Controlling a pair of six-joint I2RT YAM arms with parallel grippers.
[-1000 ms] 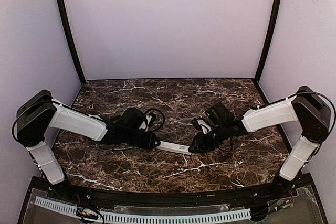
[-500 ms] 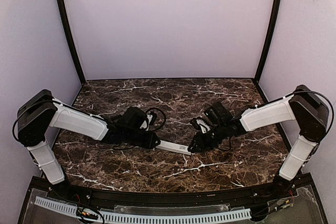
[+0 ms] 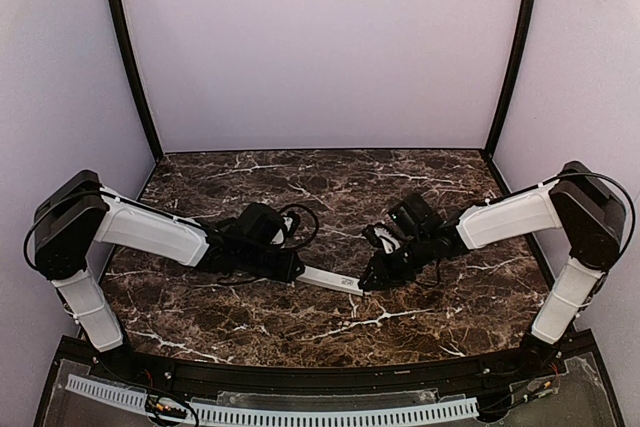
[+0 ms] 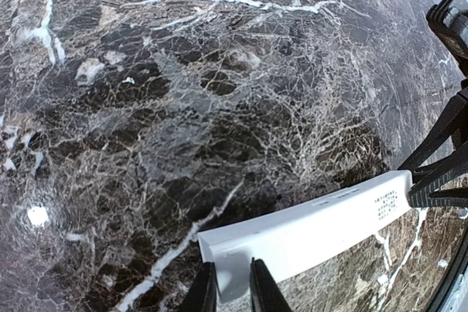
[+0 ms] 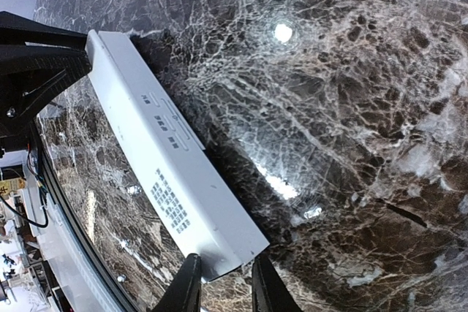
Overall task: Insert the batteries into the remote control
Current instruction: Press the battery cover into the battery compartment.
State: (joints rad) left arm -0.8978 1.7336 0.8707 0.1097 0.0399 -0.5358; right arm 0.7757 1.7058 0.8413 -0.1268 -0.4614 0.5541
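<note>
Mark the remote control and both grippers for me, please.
remote control [image 5: 170,153]: right wrist view, middle of its white printed face.
left gripper [image 4: 230,291]: left wrist view, midway between its fingertips, at the stick's near end.
right gripper [image 5: 223,283]: right wrist view, midway between its fingertips, at the stick's near end.

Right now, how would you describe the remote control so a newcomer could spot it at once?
On the dark marble table, look toward the front, where the two arms meet. The remote control is the slim white bar bridging the left claw and the right claw, the only pale flat thing between the black claws.
</note>
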